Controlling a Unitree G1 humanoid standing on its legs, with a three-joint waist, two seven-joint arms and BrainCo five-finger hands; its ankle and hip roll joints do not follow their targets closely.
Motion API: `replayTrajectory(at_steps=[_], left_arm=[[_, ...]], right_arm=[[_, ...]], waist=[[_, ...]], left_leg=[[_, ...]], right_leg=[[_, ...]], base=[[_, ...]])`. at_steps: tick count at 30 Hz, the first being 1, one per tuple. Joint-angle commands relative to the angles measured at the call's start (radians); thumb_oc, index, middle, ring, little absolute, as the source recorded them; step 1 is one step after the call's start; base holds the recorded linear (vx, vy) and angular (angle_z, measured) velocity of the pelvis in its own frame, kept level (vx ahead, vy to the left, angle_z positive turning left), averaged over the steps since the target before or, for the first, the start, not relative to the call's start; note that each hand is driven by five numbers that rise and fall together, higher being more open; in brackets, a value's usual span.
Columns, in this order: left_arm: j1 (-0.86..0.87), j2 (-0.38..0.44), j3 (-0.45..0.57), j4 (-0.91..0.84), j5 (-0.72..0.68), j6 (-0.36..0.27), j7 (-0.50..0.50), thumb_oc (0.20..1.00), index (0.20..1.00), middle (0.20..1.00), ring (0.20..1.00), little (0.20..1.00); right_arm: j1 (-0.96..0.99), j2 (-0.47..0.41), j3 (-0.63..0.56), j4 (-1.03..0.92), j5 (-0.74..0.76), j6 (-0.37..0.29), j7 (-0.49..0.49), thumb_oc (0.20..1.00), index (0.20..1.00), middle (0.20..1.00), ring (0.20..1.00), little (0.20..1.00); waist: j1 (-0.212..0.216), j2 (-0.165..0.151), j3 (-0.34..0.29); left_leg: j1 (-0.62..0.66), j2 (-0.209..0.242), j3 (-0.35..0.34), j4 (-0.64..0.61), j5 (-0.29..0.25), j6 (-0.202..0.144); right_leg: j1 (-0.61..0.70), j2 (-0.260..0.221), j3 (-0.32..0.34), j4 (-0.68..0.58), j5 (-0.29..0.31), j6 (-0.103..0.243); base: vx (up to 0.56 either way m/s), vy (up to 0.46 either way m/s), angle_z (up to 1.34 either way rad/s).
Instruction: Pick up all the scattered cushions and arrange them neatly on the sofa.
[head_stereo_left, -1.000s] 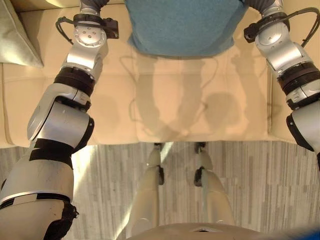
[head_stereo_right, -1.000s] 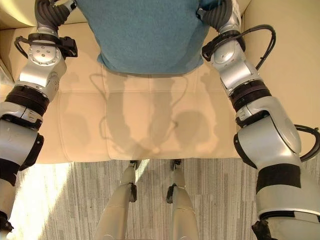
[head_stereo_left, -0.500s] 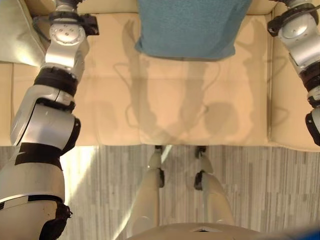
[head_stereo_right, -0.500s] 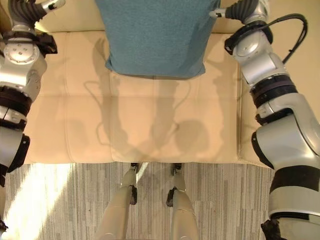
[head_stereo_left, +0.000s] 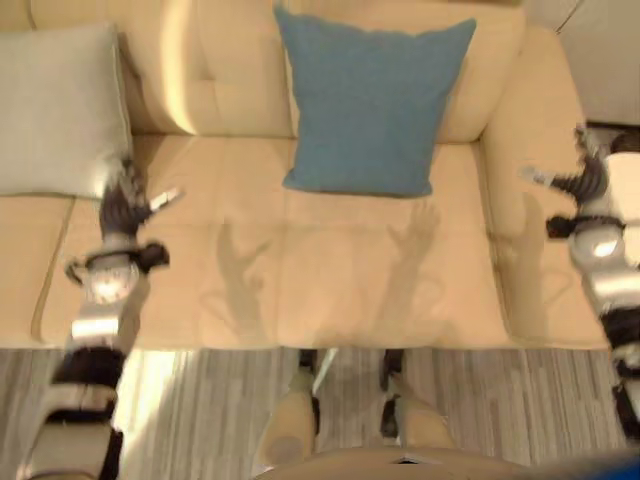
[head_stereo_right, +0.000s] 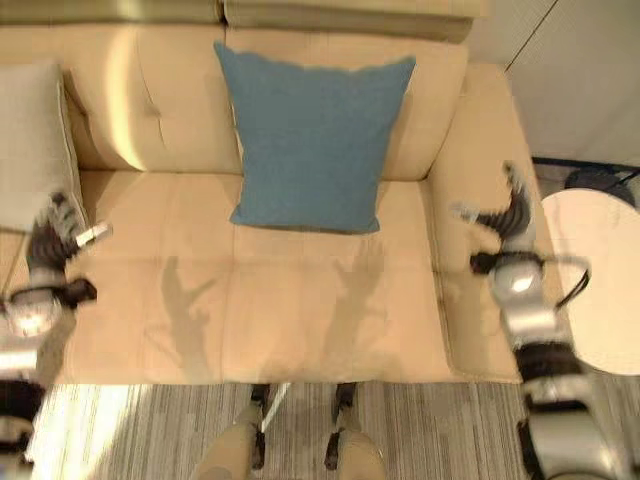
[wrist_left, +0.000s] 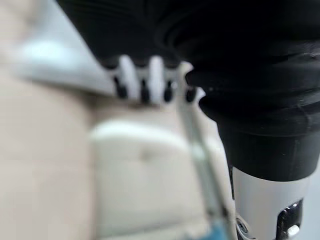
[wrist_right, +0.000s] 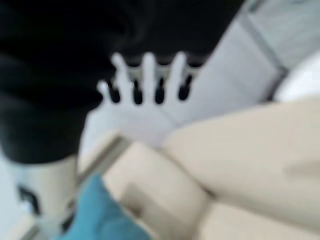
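Blue cushion (head_stereo_left: 372, 105) stands propped against the sofa (head_stereo_left: 250, 270) backrest; both hands, left hand (head_stereo_left: 124, 205) and right hand (head_stereo_right: 510, 215), are spread and empty. Unsupported, it could slump forward.

Both hands are now off the blue cushion (head_stereo_left: 372, 105), which a second ago they held by its upper corners; it stands free against the sofa (head_stereo_left: 250, 260) backrest. The left hand (head_stereo_left: 125, 205) has drawn back over the seat by the pale grey cushion (head_stereo_left: 55, 110), its fingers straight. The right hand (head_stereo_right: 505, 215) has pulled back over the sofa's right armrest, its fingers spread and empty.
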Motion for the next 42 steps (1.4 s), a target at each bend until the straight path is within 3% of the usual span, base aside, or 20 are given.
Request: replayTrajectory(at_steps=[1,6,10,15,20,22,25,28,30,34,35,37,39,42], left_arm=[[-0.045,-0.005,-0.039,0.068,0.054,0.001,-0.057,1.000,1.000,1.000,1.000,1.000],[0.144,-0.141,0.007,0.263,0.166,0.064,-0.145,1.000,1.000,1.000,1.000,1.000],[0.176,-0.226,-0.006,0.580,0.297,0.096,-0.183,1.000,1.000,1.000,1.000,1.000],[0.183,-0.271,-0.034,0.762,0.426,0.118,-0.181,1.000,1.000,1.000,1.000,1.000],[0.157,-0.282,-0.069,0.786,0.444,0.124,-0.174,1.000,1.000,1.000,1.000,1.000],[0.124,-0.279,-0.091,0.776,0.442,0.119,-0.167,1.000,1.000,1.000,1.000,1.000],[0.103,-0.284,-0.107,0.769,0.447,0.119,-0.169,1.000,1.000,1.000,1.000,1.000],[0.096,-0.302,-0.120,0.766,0.465,0.120,-0.167,1.000,1.000,1.000,1.000,1.000],[0.099,-0.324,-0.140,0.755,0.471,0.119,-0.169,1.000,1.000,1.000,1.000,1.000],[0.094,-0.324,-0.152,0.780,0.518,0.127,-0.153,1.000,1.000,1.000,1.000,1.000],[0.085,-0.302,-0.143,0.789,0.527,0.131,-0.139,1.000,1.000,1.000,1.000,1.000],[0.082,-0.280,-0.144,0.787,0.535,0.129,-0.132,1.000,1.000,1.000,1.000,1.000],[0.102,-0.280,-0.139,0.793,0.544,0.124,-0.135,1.000,1.000,1.000,1.000,1.000],[0.105,-0.283,-0.137,0.805,0.557,0.129,-0.134,1.000,1.000,1.000,1.000,1.000]], right_arm=[[-0.028,-0.051,0.048,0.026,-0.055,-0.051,0.047,1.000,1.000,1.000,1.000,1.000],[0.173,-0.001,0.029,0.162,-0.149,-0.037,0.141,1.000,1.000,1.000,1.000,1.000],[0.223,0.031,0.095,0.370,-0.238,-0.028,0.181,1.000,1.000,1.000,1.000,1.000],[0.244,0.085,0.140,0.579,-0.253,-0.017,0.192,1.000,1.000,1.000,1.000,1.000],[0.252,0.121,0.131,0.702,-0.202,-0.006,0.190,1.000,1.000,1.000,1.000,1.000],[0.239,0.118,0.125,0.727,-0.175,0.000,0.185,1.000,1.000,1.000,1.000,1.000],[0.239,0.120,0.135,0.760,-0.177,0.011,0.190,1.000,1.000,1.000,1.000,1.000],[0.236,0.121,0.137,0.785,-0.193,0.020,0.194,1.000,1.000,1.000,1.000,1.000],[0.242,0.128,0.142,0.795,-0.216,0.028,0.198,1.000,1.000,1.000,1.000,1.000],[0.218,0.156,0.157,0.797,-0.252,0.048,0.201,1.000,1.000,1.000,1.000,1.000],[0.195,0.168,0.175,0.797,-0.258,0.054,0.197,1.000,1.000,1.000,1.000,1.000],[0.207,0.176,0.181,0.803,-0.244,0.046,0.201,1.000,1.000,1.000,1.000,1.000],[0.224,0.177,0.171,0.807,-0.237,0.044,0.202,1.000,1.000,1.000,1.000,1.000],[0.231,0.177,0.171,0.811,-0.239,0.044,0.201,1.000,1.000,1.000,1.000,1.000]], waist=[[-0.004,0.017,-0.068],[-0.016,0.034,-0.094],[-0.019,0.034,-0.109],[-0.018,0.029,-0.100],[-0.020,0.024,-0.076],[-0.019,0.016,-0.051],[-0.029,-0.004,-0.050],[-0.042,-0.019,-0.051],[-0.055,0.005,-0.058],[-0.043,0.002,-0.049],[-0.026,0.012,-0.029],[-0.022,0.020,-0.031],[-0.003,0.007,-0.075],[-0.006,0.009,-0.095]], left_leg=[[0.044,0.004,0.003,0.016,-0.059,-0.038],[0.129,0.024,0.013,0.004,-0.057,-0.042],[0.173,0.040,0.021,0.004,-0.057,-0.043],[0.190,0.059,0.011,0.014,-0.048,-0.048],[0.124,0.073,-0.025,0.040,-0.008,-0.066],[0.043,0.068,-0.036,0.093,0.018,-0.082],[0.042,0.044,-0.036,0.175,-0.063,-0.040],[0.079,0.011,-0.054,0.254,-0.163,-0.025],[0.141,-0.005,-0.074,0.189,-0.173,-0.012],[0.162,-0.063,-0.057,0.107,-0.170,0.026],[0.160,-0.059,-0.022,0.101,-0.152,0.040],[0.156,-0.064,-0.019,0.092,-0.138,0.055],[0.177,-0.075,-0.002,0.069,-0.143,0.051],[0.203,-0.062,0.007,0.046,-0.138,0.042]], right_leg=[[0.072,-0.044,-0.048,0.009,-0.042,0.091],[0.150,-0.024,-0.063,0.037,-0.085,0.075],[0.198,-0.009,-0.062,0.053,-0.110,0.062],[0.230,0.016,-0.058,0.071,-0.145,0.041],[0.222,0.050,-0.056,0.062,-0.165,0.011],[0.200,0.051,-0.060,0.058,-0.160,0.001],[0.165,0.031,-0.067,0.064,-0.128,0.003],[0.152,0.004,-0.057,0.068,-0.102,0.010],[0.133,0.002,-0.043,0.086,-0.083,0.021],[0.059,-0.043,-0.038,0.098,-0.015,0.060],[0.027,-0.063,-0.080,0.177,-0.032,0.065],[0.057,-0.039,-0.025,0.261,-0.097,0.048],[0.151,-0.039,-0.030,0.153,-0.098,0.055],[0.183,-0.023,-0.028,0.099,-0.091,0.060]], base=[[0.04,-0.044,0.01],[-0.03,-0.058,0.07],[-0.05,-0.062,-0.05],[-0.07,-0.093,0.01],[-0.17,-0.096,0.23],[-0.29,-0.039,0.58],[-0.20,0.015,0.42],[-0.08,0.101,0.24],[-0.06,0.293,0.18],[-0.18,0.322,-0.67],[-0.28,0.230,-1.59],[-0.18,0.112,-1.02],[0.06,-0.092,-0.14],[0.10,-0.138,-0.14]])
